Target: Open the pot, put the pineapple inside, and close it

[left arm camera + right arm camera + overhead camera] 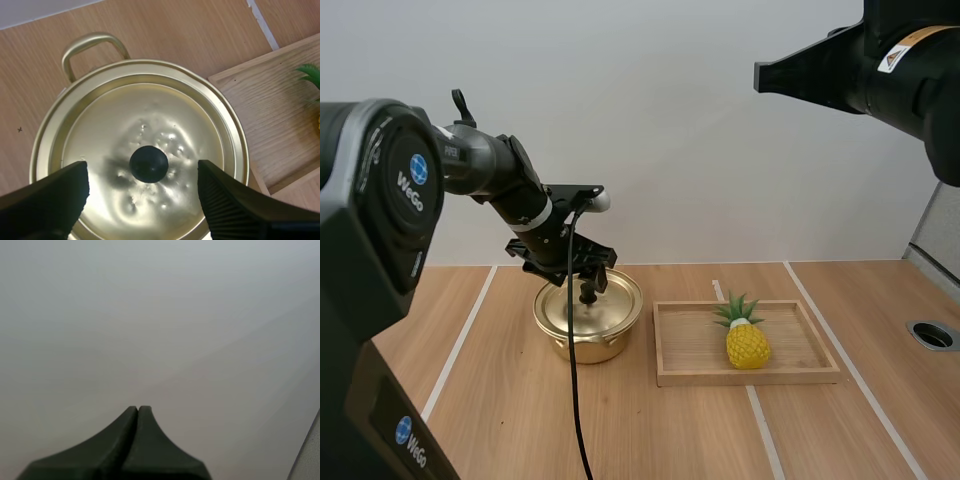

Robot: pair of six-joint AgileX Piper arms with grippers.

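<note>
- The surface (670,430) is pale wood-grain board crossed by thin white stripes, and it carries the pot and everything beside it.
- The wooden tray (750,378) is a shallow light-wood rectangle with a raised rim. It lies just to the right of the pot, and from the left wrist one corner sits close to the pot's edge.
- The pot (588,345) is round, shiny, gold-coloured metal. One looped handle (92,47) shows on its far side; the near rim is hidden behind the left fingers.
- The lid (150,115) sits on the pot. It is a shallow gold disc, dimpled and dented around the middle.
- The pineapple (747,343) is yellow and bumpy with a green leafy crown. It lies in the tray to the right of the pot, and from the left wrist only its leaf tips show.
- The left end effector (142,169) is over the lid with its ribbed black fingers (220,200) spread wide and holding nothing. They flank the round black knob (148,163) with a gap on each side. Its height above the lid is hard to judge.
- The right end effector (138,412) is raised high, well to the right of the pot. Its fingers are pressed together in one dark wedge against a plain grey wall.
</note>
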